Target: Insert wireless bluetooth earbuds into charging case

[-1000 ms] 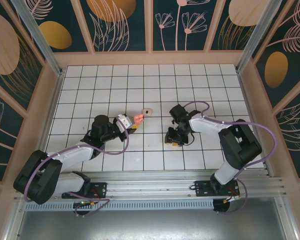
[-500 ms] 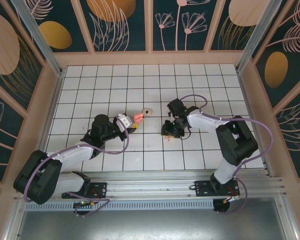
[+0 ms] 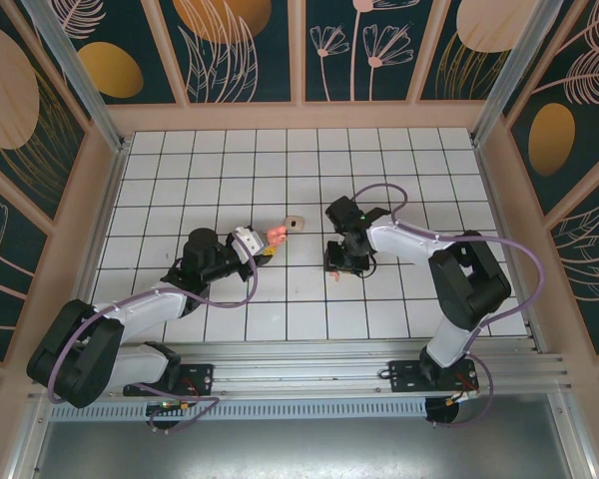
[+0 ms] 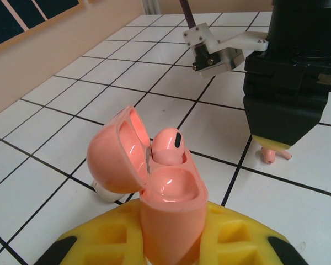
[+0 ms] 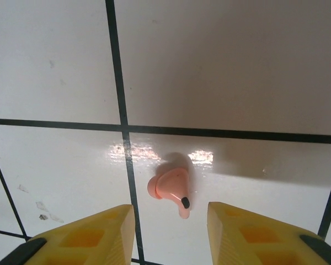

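The left gripper (image 4: 170, 243) clamps the open case (image 4: 166, 190) steady, presenting it, while the right gripper (image 5: 170, 216), jaws parted, straddles a loose earbud (image 5: 169, 185) to grasp it.

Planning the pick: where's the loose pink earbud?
Right wrist view: the earbud lies on a tile by a grid line, just past the right gripper's open fingers.

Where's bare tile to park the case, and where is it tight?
Bare: tile rows along the back wall and the far-right corner. Crowded: mid-table, among left tool holding the pink case, beige piece, right tool above a pink earbud.
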Controlling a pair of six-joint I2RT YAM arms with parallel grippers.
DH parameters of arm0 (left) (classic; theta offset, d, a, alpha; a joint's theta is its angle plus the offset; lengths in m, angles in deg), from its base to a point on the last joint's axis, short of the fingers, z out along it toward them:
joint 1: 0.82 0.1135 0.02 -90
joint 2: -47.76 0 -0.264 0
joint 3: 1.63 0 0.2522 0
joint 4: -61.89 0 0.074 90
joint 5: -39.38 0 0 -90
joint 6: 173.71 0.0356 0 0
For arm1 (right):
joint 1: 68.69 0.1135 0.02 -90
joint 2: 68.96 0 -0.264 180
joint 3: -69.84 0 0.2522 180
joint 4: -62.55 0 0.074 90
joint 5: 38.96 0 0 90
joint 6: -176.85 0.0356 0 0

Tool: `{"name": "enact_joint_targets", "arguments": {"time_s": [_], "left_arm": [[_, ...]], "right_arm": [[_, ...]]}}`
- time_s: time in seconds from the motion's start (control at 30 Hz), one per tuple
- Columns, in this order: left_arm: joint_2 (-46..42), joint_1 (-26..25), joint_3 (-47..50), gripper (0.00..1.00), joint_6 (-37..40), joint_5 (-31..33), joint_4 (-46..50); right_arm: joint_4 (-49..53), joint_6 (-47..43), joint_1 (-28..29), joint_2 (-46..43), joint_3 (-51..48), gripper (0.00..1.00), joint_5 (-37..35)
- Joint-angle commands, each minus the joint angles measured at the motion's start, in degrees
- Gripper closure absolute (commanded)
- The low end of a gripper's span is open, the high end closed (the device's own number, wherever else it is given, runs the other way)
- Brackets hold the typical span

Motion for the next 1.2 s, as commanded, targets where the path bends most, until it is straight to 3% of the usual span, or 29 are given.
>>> {"name": "enact_joint_targets", "arguments": {"time_s": [0.0, 0.37, 0.8, 1.0, 1.17], "left_arm": [[-0.4, -0.3, -1.5, 1.00, -0.7, -0.4, 0.5], [-0.4, -0.3, -1.5, 1.00, -0.8, -0.3, 0.9], [-0.6, -0.3, -1.5, 1.00, -0.8, 0.1, 1.3], [-0.1, -0.3, -1.4, 1.00, -0.9, -1.0, 0.8], [1.7, -0.9, -1.3, 1.00, -3.5, -5.6, -2.8]], "right_arm": [[3.3, -0.2, 1.0, 2.0, 2.3, 0.58, -3.7], [3.4, -0.6, 3.1, 6.4, 4.8, 0.61, -5.4], [1.6, -1.4, 3.7, 8.5, 4.6, 0.75, -9.3], [-2.2, -2.0, 3.3, 3.0, 1.8, 0.79, -9.5], [-13.2, -7.0, 2.2, -9.3, -3.0, 0.80, -5.6]]}}
